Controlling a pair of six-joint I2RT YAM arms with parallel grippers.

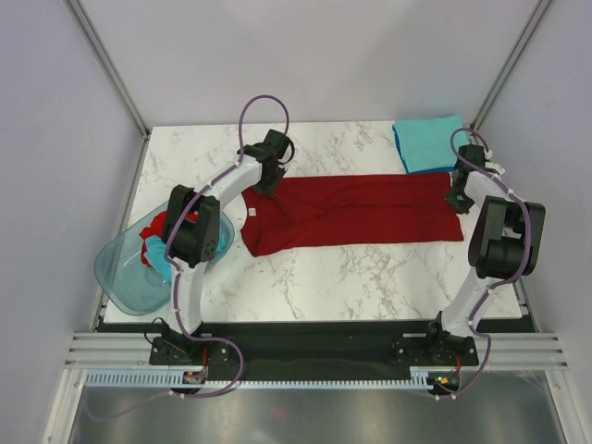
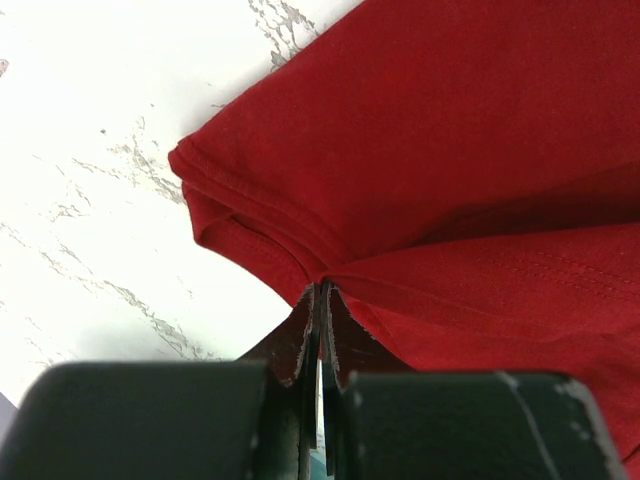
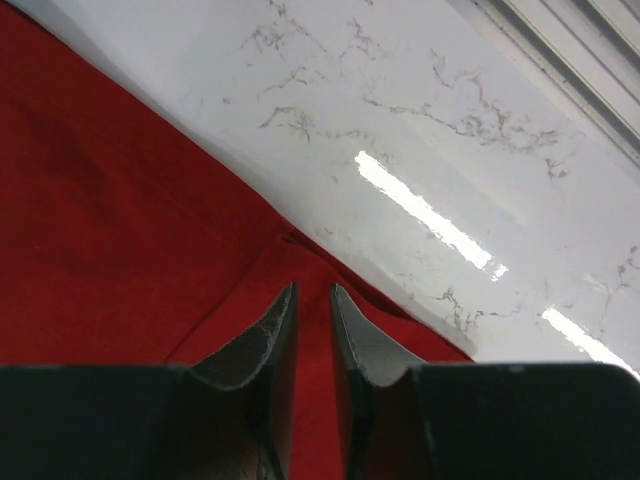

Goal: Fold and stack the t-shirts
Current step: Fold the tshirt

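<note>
Left end effector [image 2: 322, 300] clenched on red shirt [image 1: 361, 208] collar-end fold. Right end effector [image 3: 312, 290] slightly parted over opposite hem, gripping nothing. Shirt lies mid-surface [image 1: 370, 268], folded lengthwise. Risk: 1-sided pull drags cloth, skews fold; thin pinch may slip.

White marble counter [image 1: 370, 277] holding a dark red t-shirt [image 1: 370, 208] spread flat, a folded teal t-shirt [image 1: 427, 143] far right, and a basin [image 1: 113, 270] seemingly overhanging the left edge.
</note>
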